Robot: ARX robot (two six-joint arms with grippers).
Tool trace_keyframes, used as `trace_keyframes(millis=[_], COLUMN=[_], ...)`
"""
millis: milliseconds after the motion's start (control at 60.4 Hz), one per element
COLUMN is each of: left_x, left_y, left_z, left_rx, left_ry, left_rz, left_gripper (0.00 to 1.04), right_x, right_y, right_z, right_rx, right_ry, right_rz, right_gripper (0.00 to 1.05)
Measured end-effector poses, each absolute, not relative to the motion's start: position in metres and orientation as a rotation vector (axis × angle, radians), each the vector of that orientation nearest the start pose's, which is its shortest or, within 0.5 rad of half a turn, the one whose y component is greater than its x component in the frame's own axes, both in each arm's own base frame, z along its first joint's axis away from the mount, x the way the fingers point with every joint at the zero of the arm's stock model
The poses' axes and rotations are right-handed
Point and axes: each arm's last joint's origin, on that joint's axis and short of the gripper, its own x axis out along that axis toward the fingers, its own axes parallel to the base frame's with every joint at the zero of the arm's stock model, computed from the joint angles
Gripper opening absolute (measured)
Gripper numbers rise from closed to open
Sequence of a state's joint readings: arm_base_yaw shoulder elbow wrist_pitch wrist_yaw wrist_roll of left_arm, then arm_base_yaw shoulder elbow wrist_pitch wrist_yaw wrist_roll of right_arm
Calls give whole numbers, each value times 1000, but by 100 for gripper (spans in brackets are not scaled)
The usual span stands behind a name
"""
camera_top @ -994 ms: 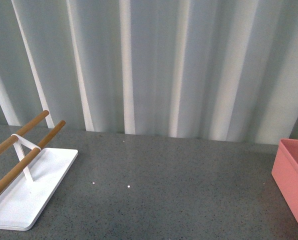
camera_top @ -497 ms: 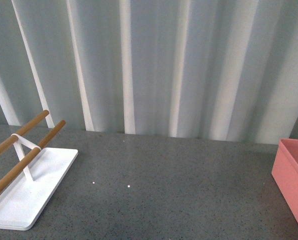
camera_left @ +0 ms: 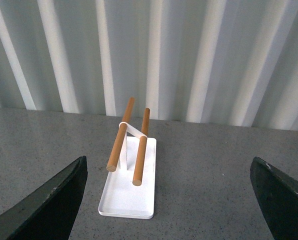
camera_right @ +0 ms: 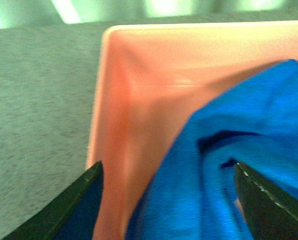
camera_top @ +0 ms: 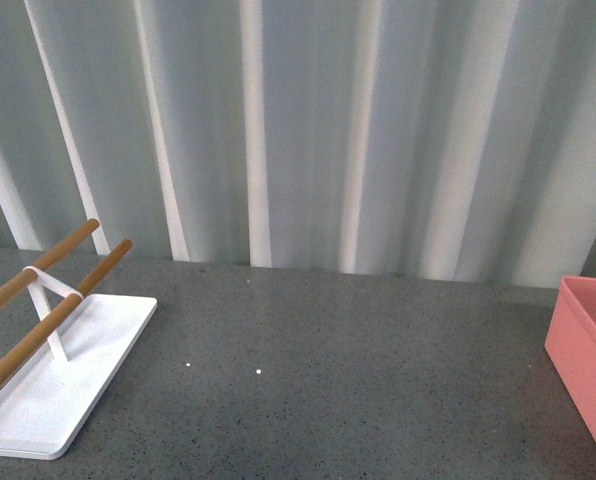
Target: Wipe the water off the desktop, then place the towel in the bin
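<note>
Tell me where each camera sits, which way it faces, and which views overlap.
Front view: on the robot's body, facing a corrugated wall across the desktop; no arm shows.
Left wrist view: above the open left gripper, facing the white tray with wooden rods.
Right wrist view: above the open right gripper, looking into the bin holding the towel.
Shared: front and left wrist show the tray; front and right wrist, the bin.

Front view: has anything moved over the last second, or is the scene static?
Nothing clearly moved. The white tray with wooden rods, the pink bin at the right edge and the grey desktop sit as they did, apart from a tiny shift of the whole picture. Neither claw enters this view.
</note>
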State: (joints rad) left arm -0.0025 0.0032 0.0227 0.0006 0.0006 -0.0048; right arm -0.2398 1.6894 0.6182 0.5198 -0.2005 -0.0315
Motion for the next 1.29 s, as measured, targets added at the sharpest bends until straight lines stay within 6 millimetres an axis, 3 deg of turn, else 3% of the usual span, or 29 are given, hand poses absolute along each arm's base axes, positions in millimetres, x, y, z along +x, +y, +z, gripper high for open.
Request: trace_keyframes(millis=[66,116,166,232,364,663,1292], left_x=[96,96,96,96,96,96,96], left_y=[0,0,0,0,0,0,0], left_z=[171,171,171,171,171,171,171], left_rx=[-4,-5,-5,-5,-5,-5,-5], left_ry=[-20,-21,-21,-21,-21,-21,-21], left_rz=[-3,-3,-2,-2,-2,-2,-2], left_gripper=[98,98,98,98,98,98,98], right_x=[278,267,259,245,221,175,134], right_y=[-54,-48,-43,-36,-26,-6,0], right_z=[128,147,163,169,159,161,172], right_rx=[44,2,-16,-21,-16,-15,-13], right_ry=[315,108,11,-24,24,19,-17], right_rz=[0,1,-4,-3,-1,-24,1], right_gripper=[59,48,39,27,3,3,3])
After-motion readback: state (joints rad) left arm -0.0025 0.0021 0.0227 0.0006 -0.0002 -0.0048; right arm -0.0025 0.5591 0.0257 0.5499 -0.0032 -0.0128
